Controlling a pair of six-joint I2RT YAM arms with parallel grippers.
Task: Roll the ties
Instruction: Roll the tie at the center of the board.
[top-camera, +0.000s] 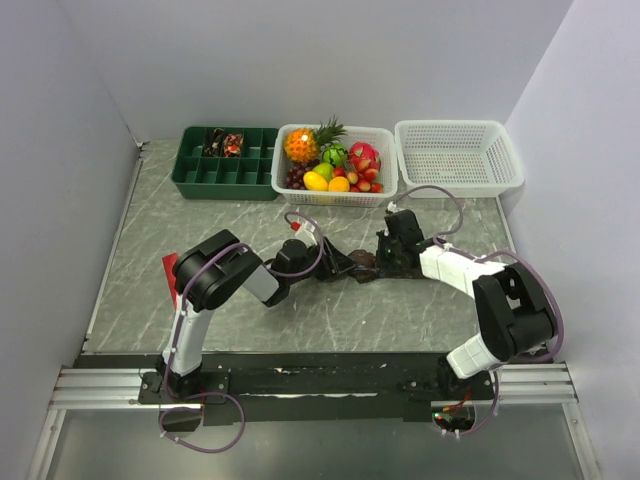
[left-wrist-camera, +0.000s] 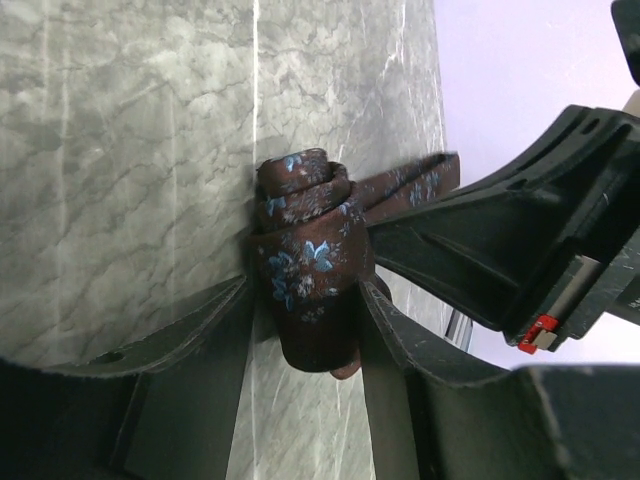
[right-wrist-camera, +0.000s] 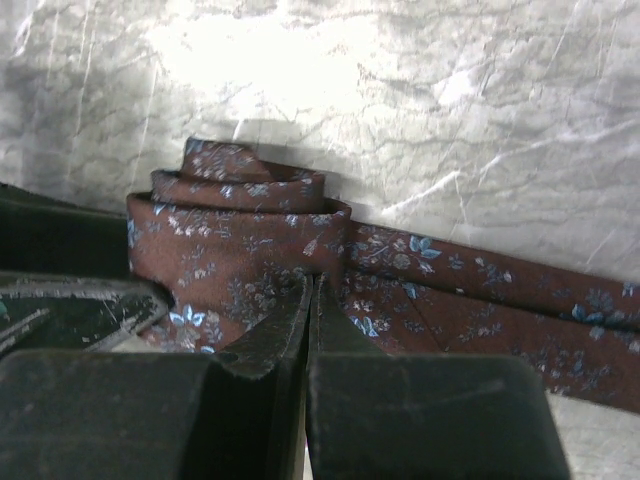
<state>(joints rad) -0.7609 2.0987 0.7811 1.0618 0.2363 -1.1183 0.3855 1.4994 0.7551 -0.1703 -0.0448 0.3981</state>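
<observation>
A dark brown tie with small blue flowers lies mid-table, partly rolled into a coil (left-wrist-camera: 308, 255). My left gripper (left-wrist-camera: 305, 292) is shut on that coil, one finger against each side. The loose tail (right-wrist-camera: 480, 300) runs flat along the table away from the coil (right-wrist-camera: 240, 235). My right gripper (right-wrist-camera: 312, 282) is shut with nothing between its fingers, its tips resting on the fabric where the tail meets the coil. From above, the tie (top-camera: 362, 265) sits between the left gripper (top-camera: 338, 263) and the right gripper (top-camera: 384, 257).
A green compartment tray (top-camera: 200, 175) at the back left holds a few rolled ties (top-camera: 222, 145). A white basket of fruit (top-camera: 335, 192) stands beside it, and another white basket (top-camera: 458, 155) stands at the back right. A red object (top-camera: 169, 268) lies by the left arm.
</observation>
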